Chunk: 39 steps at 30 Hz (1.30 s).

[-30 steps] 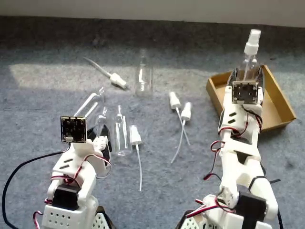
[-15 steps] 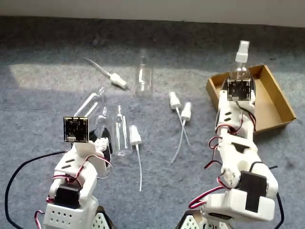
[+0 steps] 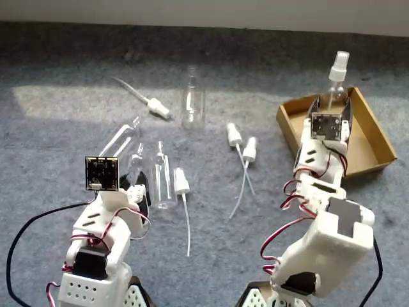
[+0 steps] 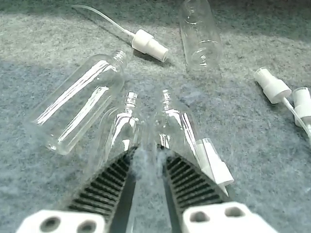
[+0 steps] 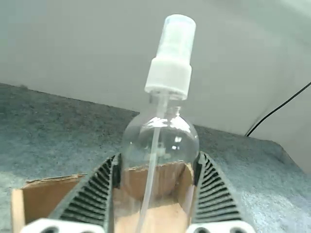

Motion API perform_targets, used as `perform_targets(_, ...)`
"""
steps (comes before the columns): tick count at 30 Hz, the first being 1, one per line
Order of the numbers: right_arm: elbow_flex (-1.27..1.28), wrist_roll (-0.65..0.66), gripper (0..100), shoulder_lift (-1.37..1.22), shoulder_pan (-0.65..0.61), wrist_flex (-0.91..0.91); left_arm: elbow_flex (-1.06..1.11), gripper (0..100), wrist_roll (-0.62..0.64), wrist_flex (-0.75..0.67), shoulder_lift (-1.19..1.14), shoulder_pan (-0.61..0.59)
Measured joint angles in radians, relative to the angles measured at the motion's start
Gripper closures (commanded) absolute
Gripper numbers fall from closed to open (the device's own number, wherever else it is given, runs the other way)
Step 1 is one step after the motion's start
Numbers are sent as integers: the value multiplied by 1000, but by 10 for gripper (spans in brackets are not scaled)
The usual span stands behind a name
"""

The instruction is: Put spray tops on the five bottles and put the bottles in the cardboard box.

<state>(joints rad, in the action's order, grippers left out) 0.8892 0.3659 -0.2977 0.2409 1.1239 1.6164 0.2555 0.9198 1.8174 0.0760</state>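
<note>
My right gripper (image 3: 330, 105) (image 5: 156, 165) is shut on a clear bottle (image 3: 334, 83) (image 5: 160, 138) that carries a white spray top (image 5: 170, 63). It holds the bottle upright over the cardboard box (image 3: 374, 137) (image 5: 41, 196). My left gripper (image 3: 136, 190) (image 4: 148, 154) hangs low over the carpet, its fingers shut with nothing between them. Its tips point between two small lying bottles (image 4: 119, 133) (image 4: 175, 126). A larger bottle (image 4: 77, 111) (image 3: 120, 137) lies beside them, and another bottle (image 3: 193, 99) (image 4: 200, 34) sits farther off. Several loose spray tops (image 3: 158, 107) (image 3: 234, 134) (image 3: 249, 148) (image 3: 182, 182) lie around.
Grey carpet covers the table. The spray tops' long dip tubes (image 3: 241, 185) trail across the middle between the arms. A dark strip and a pale wall (image 3: 204, 13) run along the far edge. The box stands at the far right.
The right arm dipped the capped bottle toward the box's left side, then moved it back to the right. Its base has turned. The left arm has barely moved.
</note>
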Motion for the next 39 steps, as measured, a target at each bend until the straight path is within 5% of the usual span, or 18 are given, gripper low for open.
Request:
perform_targets(15, -353, -3, 971, -362, 71, 52, 26, 992, 0, -3, 0, 0)
perform_targets(23, -445, -192, 971, -431, 95, 52, 43, 992, 0, -34, 0, 0)
perform_targets(39, -638, -207, 971, -563, 98, 54, 57, 992, 0, -123, 0, 0)
